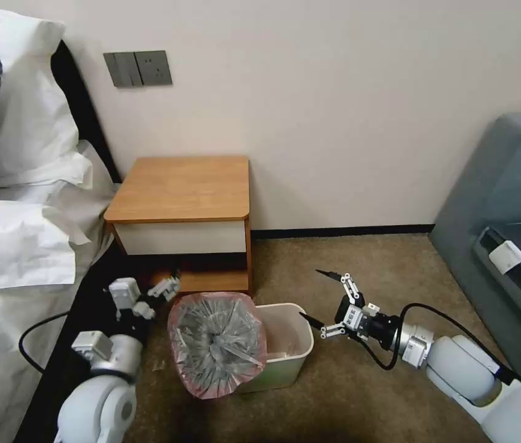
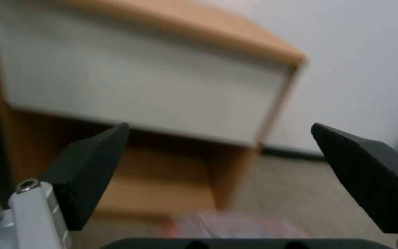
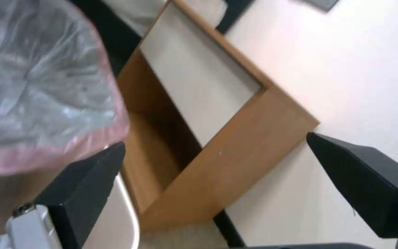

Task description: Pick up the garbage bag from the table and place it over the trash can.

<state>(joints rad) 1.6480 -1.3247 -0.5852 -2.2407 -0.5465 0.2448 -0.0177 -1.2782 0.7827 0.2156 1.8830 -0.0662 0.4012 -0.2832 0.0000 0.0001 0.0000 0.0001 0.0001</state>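
The garbage bag (image 1: pixel 217 344), crinkly grey with a pink edge, lies bunched over the left part of the trash can (image 1: pixel 288 347), which stands on the carpet in front of the table (image 1: pixel 180 187). My left gripper (image 1: pixel 161 295) hangs open just left of the bag, level with the table's lower shelf, holding nothing. To the right of the can's rim my right gripper (image 1: pixel 311 293) is open and empty. In the left wrist view the open left gripper (image 2: pixel 217 155) faces the table (image 2: pixel 139 86) above a strip of bag (image 2: pixel 236 224). The right wrist view shows the bag (image 3: pixel 38 90), the can's rim (image 3: pixel 128 207) and the table (image 3: pixel 236 148).
A bed with white linen (image 1: pixel 20 246) runs along the left, close to my left arm. A grey sofa (image 1: pixel 507 221) stands at the right. The wall is right behind the table. Open carpet (image 1: pixel 359 264) lies between the trash can and the sofa.
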